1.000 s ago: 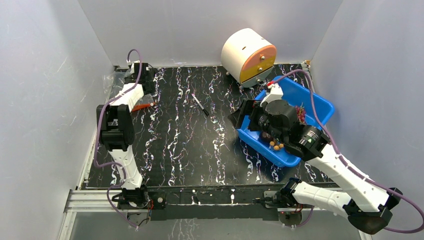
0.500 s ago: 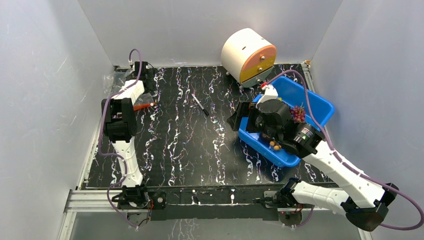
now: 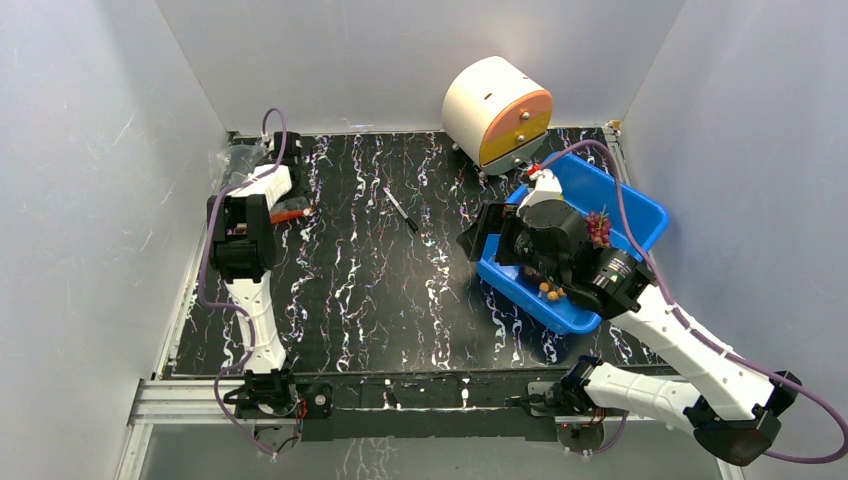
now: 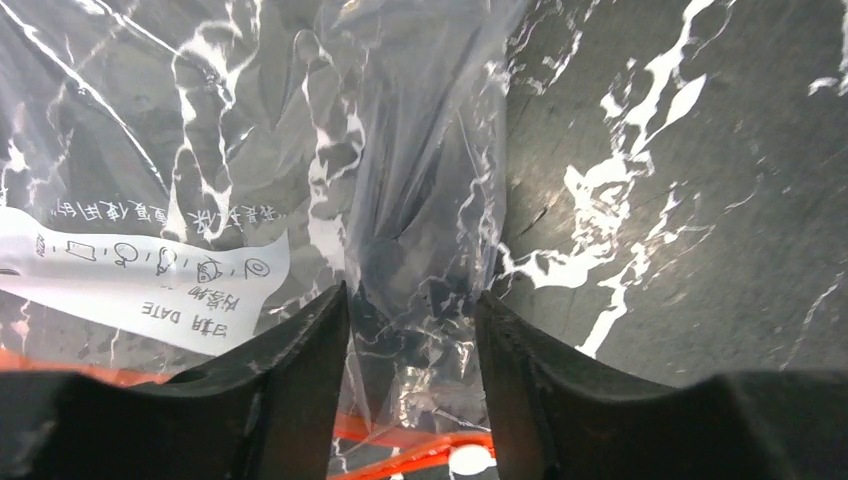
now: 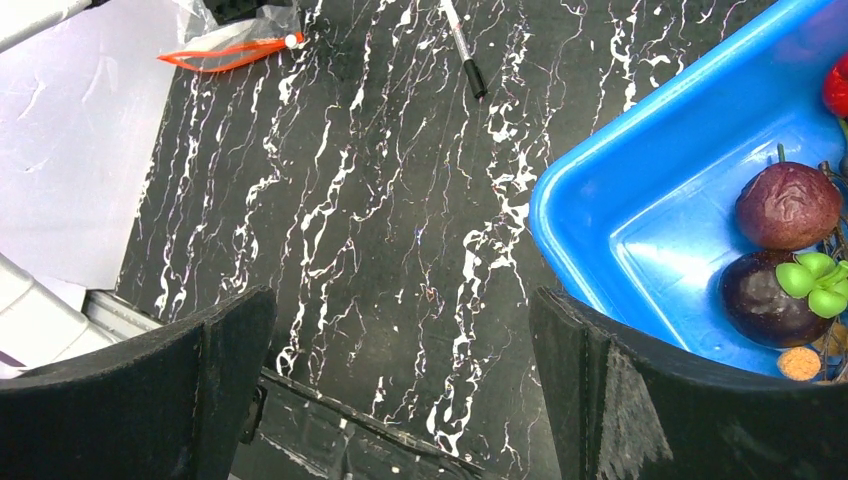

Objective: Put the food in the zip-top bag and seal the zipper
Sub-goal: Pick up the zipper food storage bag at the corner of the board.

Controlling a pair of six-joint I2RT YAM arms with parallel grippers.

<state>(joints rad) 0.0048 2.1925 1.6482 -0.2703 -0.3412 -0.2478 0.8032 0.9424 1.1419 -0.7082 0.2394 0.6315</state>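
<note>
The clear zip-top bag [image 4: 300, 150], with its white label [image 4: 130, 275], lies at the far left corner of the table [image 3: 235, 165]. Its red-orange zipper [image 4: 420, 445] runs below my left fingers and also shows in the top view [image 3: 290, 212]. My left gripper [image 4: 412, 320] is closing, and a raised fold of the bag stands between its fingers. My right gripper [image 5: 400, 330] is wide open and empty, above the table by the near-left rim of the blue bin [image 5: 640, 200]. The bin holds the food: dark purple fruits [image 5: 788, 205], a red fruit [image 5: 838, 85] and a grape bunch [image 3: 598, 226].
A thin black pen [image 3: 402, 210] lies mid-table toward the back. A white and orange cylinder [image 3: 497, 110] stands at the back, right of centre. The blue bin [image 3: 640, 215] sits at the right. Grey walls close in on three sides.
My left wrist has lowered in the far left corner, over the bag. My right gripper has shifted slightly by the bin's left rim and stays open.
</note>
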